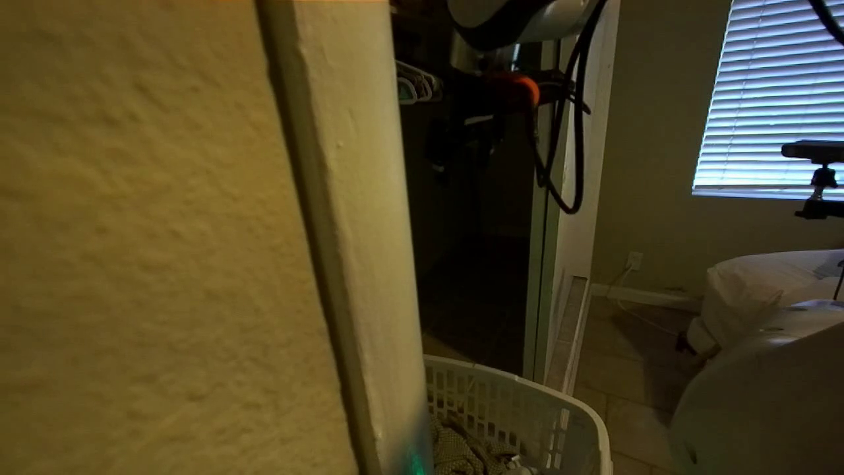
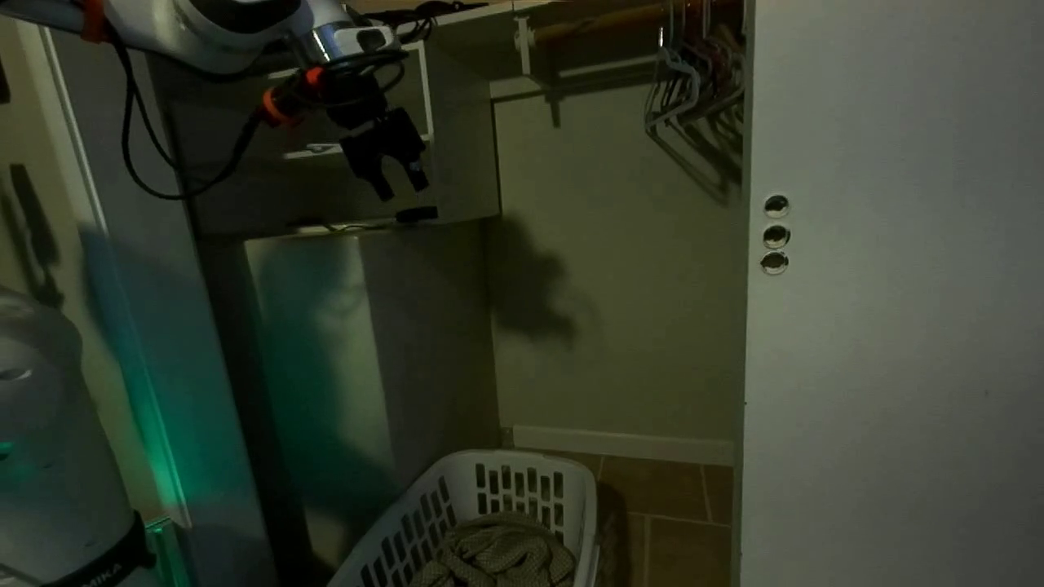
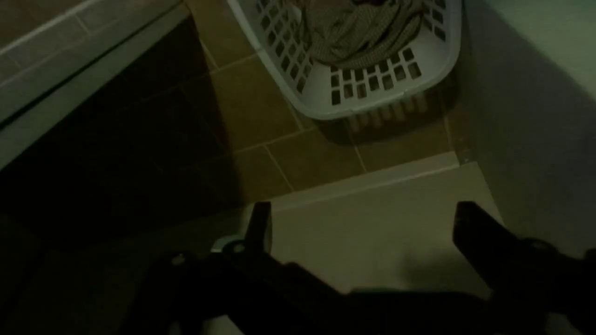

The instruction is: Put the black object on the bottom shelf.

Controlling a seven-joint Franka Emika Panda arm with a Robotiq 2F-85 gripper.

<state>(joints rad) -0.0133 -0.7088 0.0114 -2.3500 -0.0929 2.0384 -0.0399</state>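
Weight should count for little with the black object (image 2: 417, 214), a small, slim, dark bar lying, as far as the gloom shows, at the front edge of the bottom shelf (image 2: 379, 225) in an exterior view. I would guess at a stiff, light body, hard plastic perhaps, neither fragile nor soft; its finish is too dark to read, so some slipperiness cannot be ruled out. The end effector (image 2: 403, 191) hangs just above it in that view, its fingers (image 3: 259, 228) spread well apart, with nothing between them in the wrist view. The placing looks all but done. Should it need shifting inward, the best hold would be across its narrow sides near the middle, gently, since a nudge outward could tip it off toward the laundry basket (image 3: 321, 86) on the floor (image 3: 319, 160)
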